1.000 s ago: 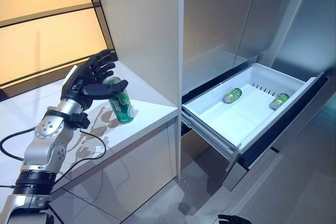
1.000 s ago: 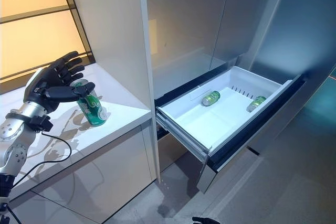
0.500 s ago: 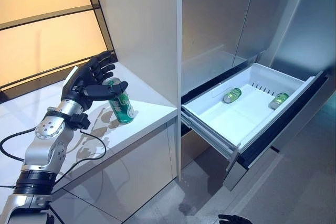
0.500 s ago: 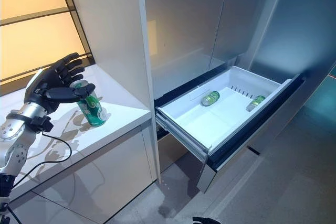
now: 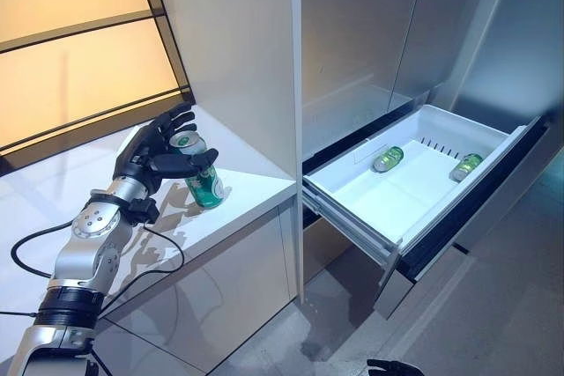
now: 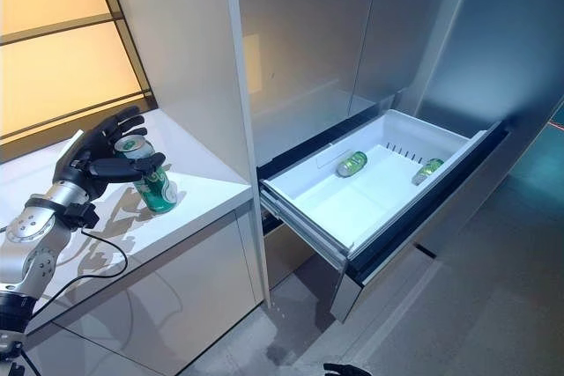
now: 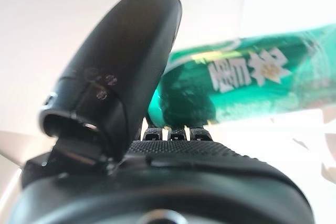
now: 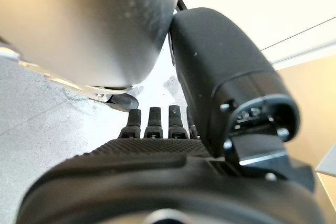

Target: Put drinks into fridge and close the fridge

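Note:
A green can stands upright on the white counter beside the fridge. My left hand is open around it: the thumb reaches across its front near the top and the straight fingers stand behind its rim. In the left wrist view the can lies just past the thumb. The fridge's white drawer is pulled out, with two green cans lying on their sides at its back. My right hand hangs low over grey floor, fingers relaxed.
A white cabinet wall rises between the counter and the fridge. The open drawer juts out over the grey floor. An amber panel backs the counter.
My left hand has dropped lower around the can, still open, so the thumb now lies across its front. The can and the drawer have not moved.

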### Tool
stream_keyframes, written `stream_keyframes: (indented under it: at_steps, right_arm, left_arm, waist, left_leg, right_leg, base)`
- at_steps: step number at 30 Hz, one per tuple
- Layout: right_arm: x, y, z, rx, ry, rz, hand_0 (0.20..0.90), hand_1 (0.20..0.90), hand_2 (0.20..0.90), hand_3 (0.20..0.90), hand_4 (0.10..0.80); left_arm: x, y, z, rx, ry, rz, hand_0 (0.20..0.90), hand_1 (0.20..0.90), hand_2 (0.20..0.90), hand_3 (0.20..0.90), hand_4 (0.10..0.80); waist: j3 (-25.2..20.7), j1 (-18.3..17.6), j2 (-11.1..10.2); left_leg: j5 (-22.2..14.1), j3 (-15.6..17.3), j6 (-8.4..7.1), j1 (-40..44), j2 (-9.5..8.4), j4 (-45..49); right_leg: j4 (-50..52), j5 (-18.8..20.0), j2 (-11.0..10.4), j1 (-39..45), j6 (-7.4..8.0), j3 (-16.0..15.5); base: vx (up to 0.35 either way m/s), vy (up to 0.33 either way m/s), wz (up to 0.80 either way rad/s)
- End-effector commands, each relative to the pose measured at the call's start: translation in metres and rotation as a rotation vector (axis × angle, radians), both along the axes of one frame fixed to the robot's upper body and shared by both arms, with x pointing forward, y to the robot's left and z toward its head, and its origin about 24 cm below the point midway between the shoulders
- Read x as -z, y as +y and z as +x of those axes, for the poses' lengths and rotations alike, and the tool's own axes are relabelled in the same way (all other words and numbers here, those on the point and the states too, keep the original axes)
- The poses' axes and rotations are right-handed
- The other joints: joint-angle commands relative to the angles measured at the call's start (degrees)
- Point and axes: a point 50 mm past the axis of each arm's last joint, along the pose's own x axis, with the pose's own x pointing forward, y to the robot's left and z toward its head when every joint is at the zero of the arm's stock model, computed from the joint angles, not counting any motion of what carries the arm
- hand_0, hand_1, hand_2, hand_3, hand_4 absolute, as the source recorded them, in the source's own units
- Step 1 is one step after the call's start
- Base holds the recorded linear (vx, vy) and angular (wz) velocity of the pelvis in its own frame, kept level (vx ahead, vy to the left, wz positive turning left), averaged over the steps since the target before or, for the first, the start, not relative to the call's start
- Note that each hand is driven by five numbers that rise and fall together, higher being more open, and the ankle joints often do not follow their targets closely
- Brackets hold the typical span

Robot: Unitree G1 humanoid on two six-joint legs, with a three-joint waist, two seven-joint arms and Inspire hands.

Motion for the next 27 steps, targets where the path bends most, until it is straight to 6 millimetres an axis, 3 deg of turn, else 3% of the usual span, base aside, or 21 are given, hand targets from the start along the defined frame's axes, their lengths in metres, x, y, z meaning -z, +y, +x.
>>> stream_keyframes:
  at_steps: [1,27]
  right_arm:
    - [0.001,-0.008,-0.009,-0.045,0.072,-0.024,0.900,0.900,0.900,0.900,0.800]
    - [0.001,-0.009,-0.012,-0.039,0.077,-0.025,0.900,0.900,0.900,0.900,0.800]
  left_arm:
    - [-0.069,-0.002,0.013,-0.018,-0.317,-0.037,0.900,0.900,0.900,0.900,0.800]
    - [-0.059,-0.007,0.017,-0.016,-0.294,-0.073,0.900,0.900,0.900,0.900,0.800]
  waist:
    - [-0.5,-0.8,0.3]
    - [-0.3,-1.6,0.4]
  left_leg:
    - [-4.1,4.1,-0.32,0.3,-1.29,0.7]
    - [-4.3,4.5,-0.16,0.7,-1.38,0.9]
  right_leg:
    - [3.2,-6.8,0.8,0.8,3.37,3.5]
    - [3.4,-6.9,0.9,0.9,3.33,4.1]
  base:
    - [0.012,0.004,-0.03]
    - [0.001,0.000,0.00]
